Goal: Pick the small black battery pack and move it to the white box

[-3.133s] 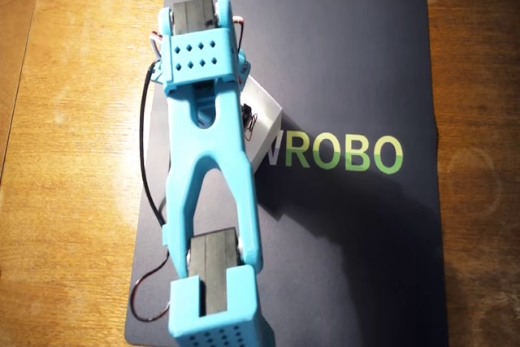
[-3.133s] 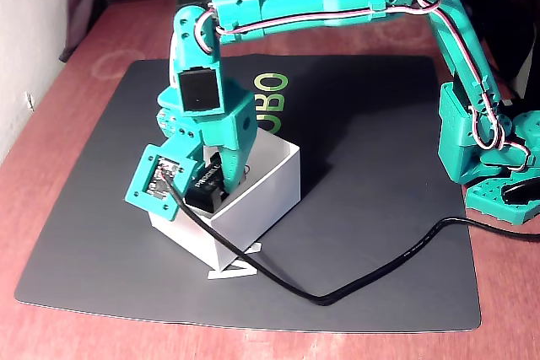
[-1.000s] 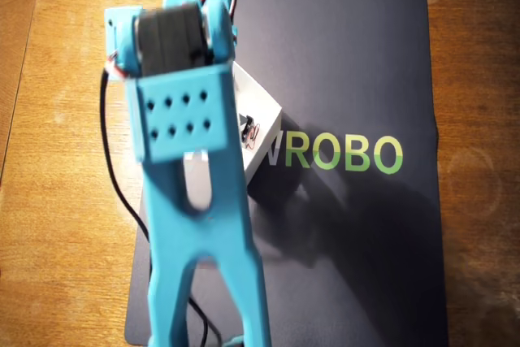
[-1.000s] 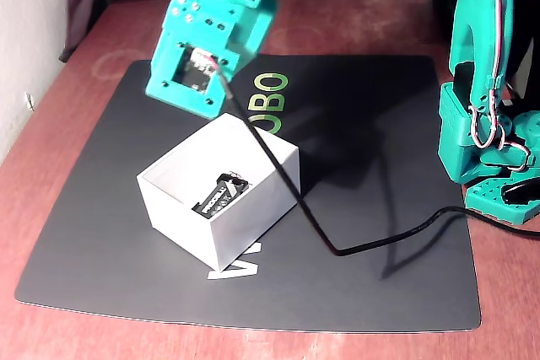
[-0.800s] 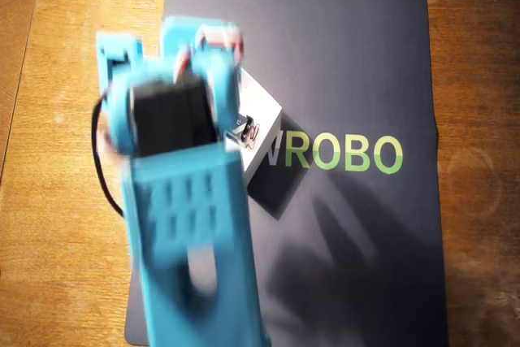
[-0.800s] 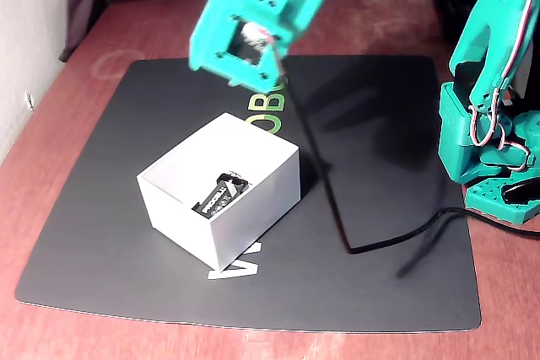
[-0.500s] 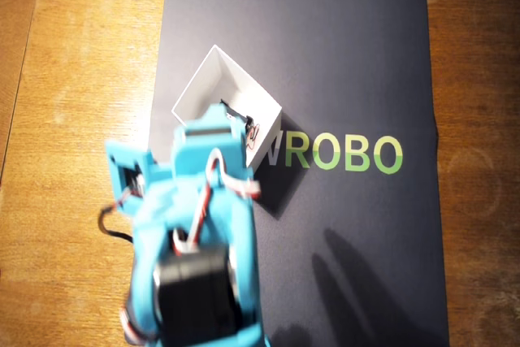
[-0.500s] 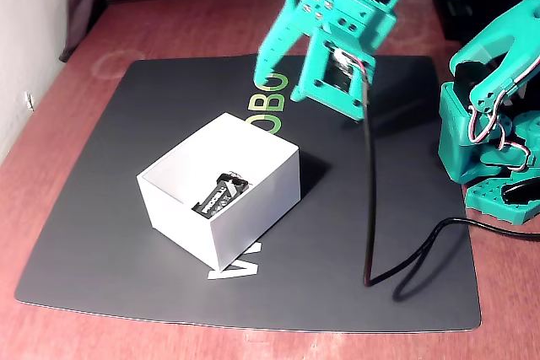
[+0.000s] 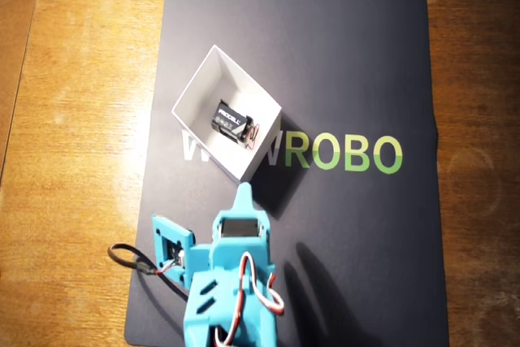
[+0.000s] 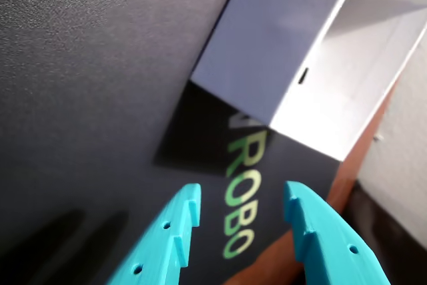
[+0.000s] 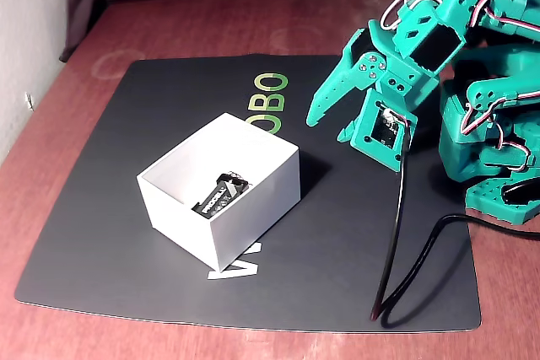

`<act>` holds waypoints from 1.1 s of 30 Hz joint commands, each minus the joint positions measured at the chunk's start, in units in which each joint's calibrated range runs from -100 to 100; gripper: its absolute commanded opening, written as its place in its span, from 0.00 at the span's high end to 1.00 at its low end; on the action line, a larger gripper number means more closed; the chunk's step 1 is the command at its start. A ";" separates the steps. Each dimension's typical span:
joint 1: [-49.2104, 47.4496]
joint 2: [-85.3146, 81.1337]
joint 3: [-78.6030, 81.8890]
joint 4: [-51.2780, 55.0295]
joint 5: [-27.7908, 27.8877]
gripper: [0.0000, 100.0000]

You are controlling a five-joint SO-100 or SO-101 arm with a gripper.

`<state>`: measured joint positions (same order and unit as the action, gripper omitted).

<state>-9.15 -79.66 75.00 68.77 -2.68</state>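
overhead view, box: white box [image 9: 195, 97] is sitting on the dark mat [image 9: 349, 62], left of mat centre, turned at an angle, covering the start of the printed lettering [image 9: 341, 153].
overhead view, battery: small black battery pack [image 9: 234, 122] is lying inside the box, on its floor, toward the box's right near corner, clip end pointing right.
overhead view, arm: teal gripper [image 9: 243, 193] is sitting just near of the box's near wall, fingertip pointing at it, not over the opening. Jaw state is not readable from here.
overhead view, cable: black cable [image 9: 134, 262] is looping off the arm's left side onto the wooden table [image 9: 65, 160].
wrist view, gripper: gripper [image 10: 239, 199] is showing two teal fingers [image 10: 175, 231] apart with nothing between them, only mat and lettering in the gap.
wrist view, box: box [image 10: 280, 51] outer wall is filling the upper right; battery is not showing here.
fixed view, box: box [image 11: 253, 187] is standing at mat centre, battery [image 11: 221, 190] resting inside against the near right wall.
fixed view, arm: gripper [image 11: 333, 115] is hanging above the mat to the right of the box, clear of it, holding nothing.
step: placing looks done; battery is already in the box, so I judge this as the release/retreat stage.
progress: task goal appears met.
next move: arm is needing only to pull back and up, away from the box; care is going to the fingertip near the box wall so it is not nudging the box.
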 commanded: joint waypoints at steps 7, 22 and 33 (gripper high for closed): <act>0.64 -10.26 5.95 -0.15 0.21 0.92; 0.76 -11.66 8.04 1.87 0.21 0.98; 0.76 -15.60 12.12 4.32 0.21 0.99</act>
<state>-8.90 -94.07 87.09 72.44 -2.68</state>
